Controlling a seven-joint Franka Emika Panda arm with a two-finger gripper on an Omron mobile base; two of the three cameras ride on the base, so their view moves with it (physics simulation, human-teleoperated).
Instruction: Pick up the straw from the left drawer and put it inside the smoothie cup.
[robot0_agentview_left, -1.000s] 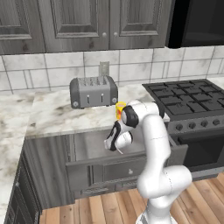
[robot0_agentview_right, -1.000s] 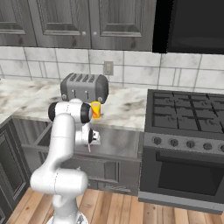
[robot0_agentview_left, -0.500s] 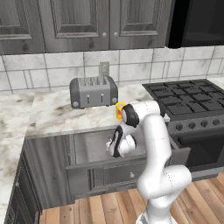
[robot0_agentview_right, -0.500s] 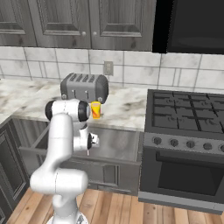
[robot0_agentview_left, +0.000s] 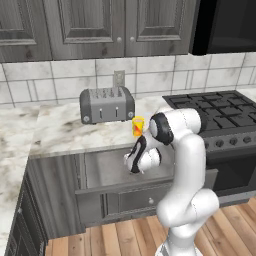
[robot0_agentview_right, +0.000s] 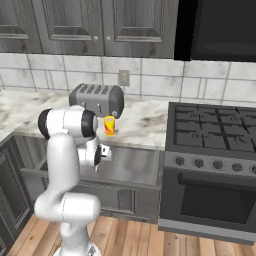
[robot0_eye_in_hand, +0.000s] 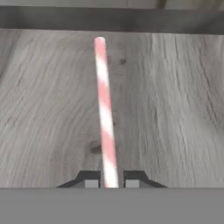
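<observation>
Down inside the open left drawer, the hand is clenched on the near end of the pink-striped straw, which is held just above the drawer floor, while the smoothie cup waits upright on the worktop just behind.

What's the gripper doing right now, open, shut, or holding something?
Gripper: shut on the thin pink-and-white striped straw, low over the grey wood-grain drawer floor.

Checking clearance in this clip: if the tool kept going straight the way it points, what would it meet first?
Probably the wooden floor of the left drawer. The tool points down at it, shut on the straw; the remaining gap is hard to judge.
</observation>
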